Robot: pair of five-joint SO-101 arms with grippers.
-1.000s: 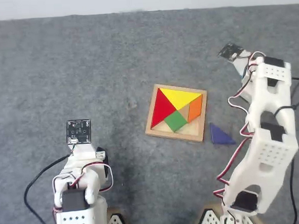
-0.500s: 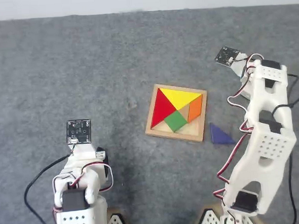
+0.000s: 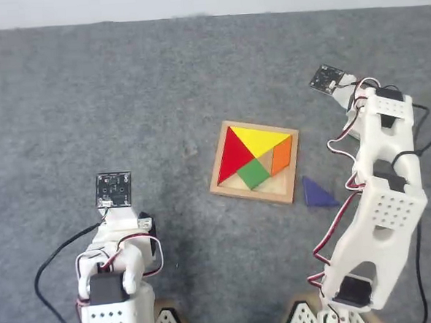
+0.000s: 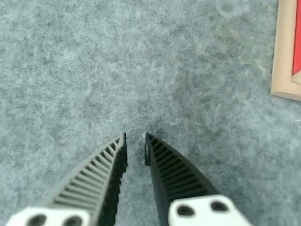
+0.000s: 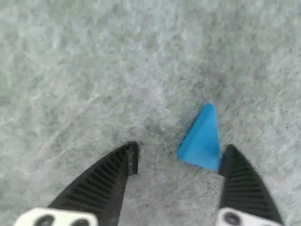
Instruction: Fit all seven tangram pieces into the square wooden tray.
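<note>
The square wooden tray [image 3: 291, 193] lies near the middle of the grey felt worktop [image 3: 123, 86], partly filled. A red triangle [image 3: 235, 154] and a yellow triangle [image 3: 262, 139] meet along one edge. An orange parallelogram [image 3: 281, 157] sits against the tray's right wall, and a green square [image 3: 253, 174] sits below them. Bare wood shows along the near side.

A dark blue triangle [image 3: 318, 193] lies flat on the felt just beside the tray's right edge, clear of the frame. In the right wrist view a light blue triangle [image 5: 202, 139] also lies flat on the felt.

The right claw [image 5: 182, 149] hangs over that light blue piece with its fingers spread wide. One fingertip is just beside the triangle's broad end, the other is well off to the side, and nothing is gripped.

The left claw [image 4: 135, 137] is poised above bare felt, its ribbed fingers barely parted with a narrow slit between them, and it holds nothing. A corner of the tray's wall [image 4: 282, 47] shows off to one side. In the high view the left arm [image 3: 112, 270] sits folded at the near edge of the worktop, well apart from the tray.
</note>
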